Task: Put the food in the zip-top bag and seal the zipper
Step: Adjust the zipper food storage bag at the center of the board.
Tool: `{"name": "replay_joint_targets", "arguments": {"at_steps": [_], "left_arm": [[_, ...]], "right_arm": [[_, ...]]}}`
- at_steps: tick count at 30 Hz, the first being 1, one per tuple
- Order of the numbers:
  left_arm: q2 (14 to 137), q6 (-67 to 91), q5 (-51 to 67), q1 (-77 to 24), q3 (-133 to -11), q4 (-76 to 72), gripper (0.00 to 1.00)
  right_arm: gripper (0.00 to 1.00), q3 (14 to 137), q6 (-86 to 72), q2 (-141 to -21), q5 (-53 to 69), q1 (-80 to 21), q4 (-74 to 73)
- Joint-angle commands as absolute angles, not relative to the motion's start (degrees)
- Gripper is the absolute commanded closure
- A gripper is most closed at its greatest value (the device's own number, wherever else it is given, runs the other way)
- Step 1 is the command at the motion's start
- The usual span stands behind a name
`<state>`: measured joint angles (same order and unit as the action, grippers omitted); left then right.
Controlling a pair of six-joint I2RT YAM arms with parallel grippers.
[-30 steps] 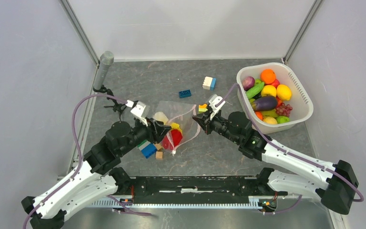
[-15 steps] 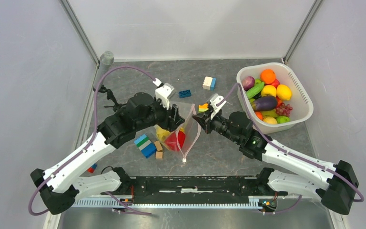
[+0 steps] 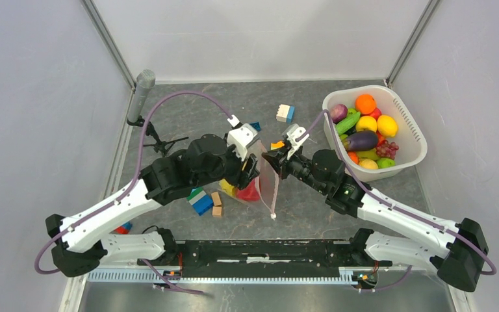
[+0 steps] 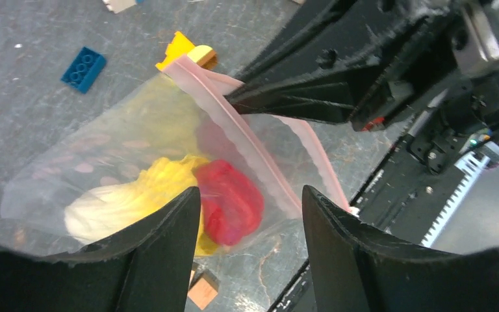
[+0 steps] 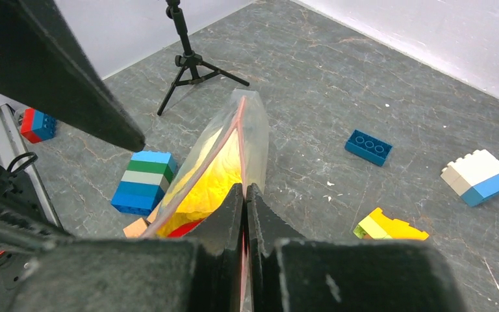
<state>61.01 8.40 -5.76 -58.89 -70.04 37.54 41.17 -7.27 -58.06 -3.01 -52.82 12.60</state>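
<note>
Pinching the far end of the pink zipper [image 4: 234, 136] with its fingers pressed flat together, the right gripper [image 5: 243, 190] holds up the zip-top bag [image 3: 268, 187] near the middle of the table [image 3: 312, 208]. The left gripper [image 4: 250, 195] sits just left of the bag with its fingers partly open, and I cannot tell whether they touch the plastic. A yellow food piece [image 4: 159, 185] and a red one [image 4: 232, 203] lie inside, while more food [image 3: 366, 123] fills the white basket [image 3: 417, 140] at far right.
</note>
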Motion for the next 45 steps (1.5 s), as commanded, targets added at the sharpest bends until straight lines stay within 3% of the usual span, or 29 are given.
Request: {"name": "replay_joint_targets", "arguments": {"at_steps": [1,9,16,23,26,31,37,40,45], "left_arm": [[63.9,6.3,-18.0,-60.3,-73.5,40.3,0.37],[59.9,13.3,-17.1,-60.9,-69.1,33.0,0.35],[59.7,17.0,-14.5,-64.0,-68.5,29.8,0.27],[63.2,17.8,-25.3,-66.8,-67.8,31.9,0.27],[64.9,18.5,-31.1,-67.6,-67.8,33.6,0.33],[65.5,19.0,-37.1,-68.4,-67.6,35.7,0.52],[63.8,17.2,-41.5,-68.4,-67.7,35.7,0.89],[63.3,15.3,-42.9,-68.3,-67.9,34.3,0.97],[64.0,13.2,-44.5,-68.2,-68.5,31.9,0.98]], "right_arm": [[0.92,44.4,-7.4,-57.8,-3.3,-52.9,14.9],[0.92,44.9,-8.5,-58.1,-3.6,-52.9,14.7],[0.92,45.7,-10.0,-58.7,-2.8,-52.9,14.6],[0.92,45.8,-10.8,-58.5,-2.5,-52.9,14.8],[0.92,46.0,-10.8,-58.4,-2.4,-52.9,14.5],[0.92,45.8,-10.4,-57.7,-4.0,-52.9,13.6],[0.91,46.2,-8.7,-57.5,-4.4,-53.0,11.1],[0.9,46.2,-8.0,-57.5,-4.3,-53.0,10.1],[0.87,47.6,-7.8,-58.5,-5.2,-52.9,8.2]]}}
